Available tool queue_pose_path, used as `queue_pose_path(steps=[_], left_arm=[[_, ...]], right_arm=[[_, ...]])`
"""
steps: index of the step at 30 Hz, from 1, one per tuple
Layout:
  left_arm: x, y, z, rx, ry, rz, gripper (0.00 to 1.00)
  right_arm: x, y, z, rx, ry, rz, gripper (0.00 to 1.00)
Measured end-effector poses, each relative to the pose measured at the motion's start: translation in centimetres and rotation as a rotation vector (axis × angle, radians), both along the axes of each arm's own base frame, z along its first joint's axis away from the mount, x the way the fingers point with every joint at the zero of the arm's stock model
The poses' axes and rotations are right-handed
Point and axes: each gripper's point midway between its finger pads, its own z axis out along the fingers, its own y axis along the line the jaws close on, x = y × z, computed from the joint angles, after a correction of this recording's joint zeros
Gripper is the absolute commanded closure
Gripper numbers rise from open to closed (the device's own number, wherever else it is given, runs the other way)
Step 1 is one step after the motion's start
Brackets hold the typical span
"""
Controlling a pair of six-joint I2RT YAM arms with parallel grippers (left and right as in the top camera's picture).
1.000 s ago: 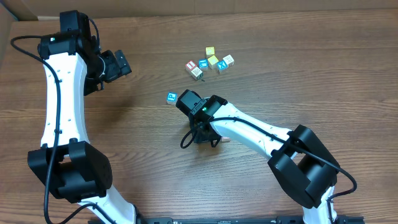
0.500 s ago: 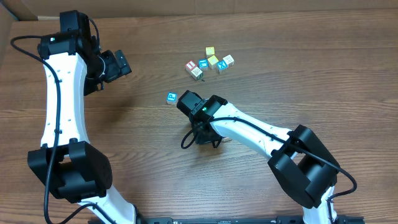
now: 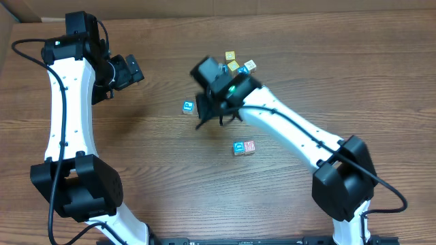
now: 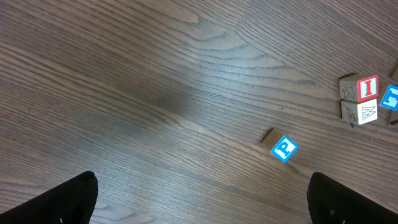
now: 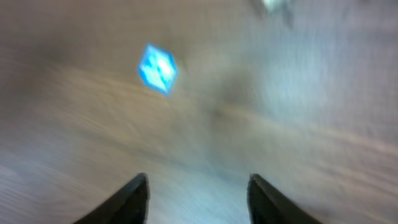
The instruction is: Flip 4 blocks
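Table [image 3: 354,75]: blue block [image 3: 239,148] touches red block [image 3: 249,146]; left gripper [image 4: 202,202], right gripper [image 5: 198,196] fingers spread, empty.

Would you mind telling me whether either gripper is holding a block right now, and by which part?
Nothing is held: the left gripper and the right gripper both show parted fingers with an empty gap between them.

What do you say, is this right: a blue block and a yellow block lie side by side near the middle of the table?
No. In the overhead view, a blue block and a red block, not yellow, lie side by side near the middle of the table.
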Motion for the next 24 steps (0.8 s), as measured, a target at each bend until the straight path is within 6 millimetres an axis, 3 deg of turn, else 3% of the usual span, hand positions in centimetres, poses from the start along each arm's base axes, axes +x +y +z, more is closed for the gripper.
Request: queue_pose_path(steps=[3, 8, 12, 13, 19, 22, 24], left_arm=[[0.0, 0.0, 0.0, 0.0, 0.0, 0.0, 0.0], [0.0, 0.0, 0.0, 0.0, 0.0, 0.0, 0.0], [0.0, 0.0, 0.0, 0.0, 0.0, 0.0, 0.0], [0.0, 0.0, 0.0, 0.0, 0.0, 0.0, 0.0], [0.0, 0.0, 0.0, 0.0, 0.0, 0.0, 0.0], [0.0, 0.0, 0.0, 0.0, 0.0, 0.0, 0.0], [0.0, 0.0, 0.0, 0.0, 0.0, 0.0, 0.0]], right_arm=[[1.9, 0.6, 1.2, 0.082, -0.038, -0.038, 0.34], [2.4, 2.5, 0.8, 0.141, -0.046, -0.06, 0.24], [2.1, 4.3, -2.5, 0.095, -0.051, -0.058, 0.16], [1.9, 4.9, -4.3, 0.063, -0.055, -0.055, 0.14], [1.8, 6.5, -9.5, 0.009, -0.065, -0.048, 0.14], [2.4, 6.6, -10.5, 0.002, -0.082, -0.058, 0.16], [2.8, 6.6, -10.5, 0.0, -0.101, -0.07, 0.23]])
